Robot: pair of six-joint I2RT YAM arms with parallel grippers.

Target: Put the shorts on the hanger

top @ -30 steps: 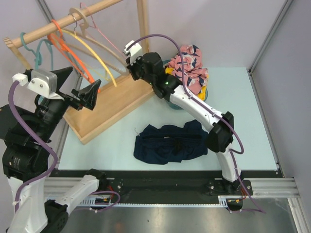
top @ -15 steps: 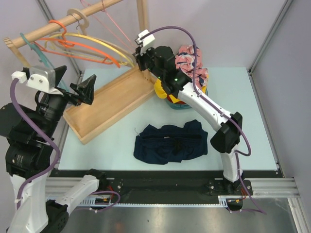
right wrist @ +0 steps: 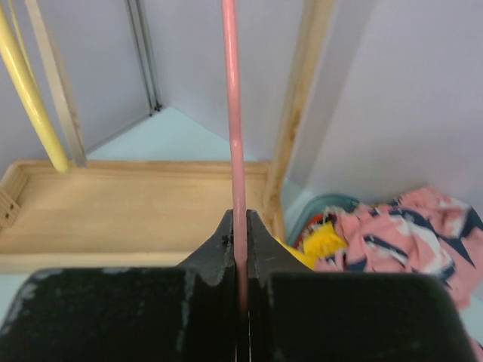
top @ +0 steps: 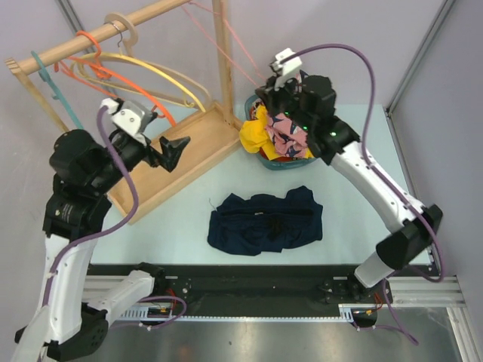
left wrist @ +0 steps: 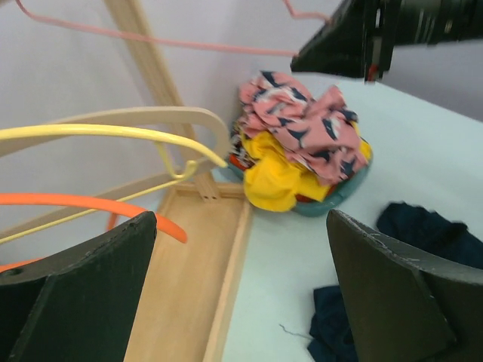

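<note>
Right gripper (right wrist: 238, 226) is clamped on the hanger (right wrist: 232, 113). Over the last second we have drawn it from the rack (top: 220, 45) toward the basket (top: 281, 164). The shorts (top: 264, 222) lie on the table (top: 362, 151), well apart from it. Our left gripper (top: 170, 147), wide and empty, has swung inward. We judge the hanger now ready to be carried down to the shorts.

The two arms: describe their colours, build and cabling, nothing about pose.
Both the left arm and the right arm have white links between bulky black joints, with a purple cable running along each. The left gripper and right gripper have matte black wedge-shaped fingers, lightly scuffed.
</note>
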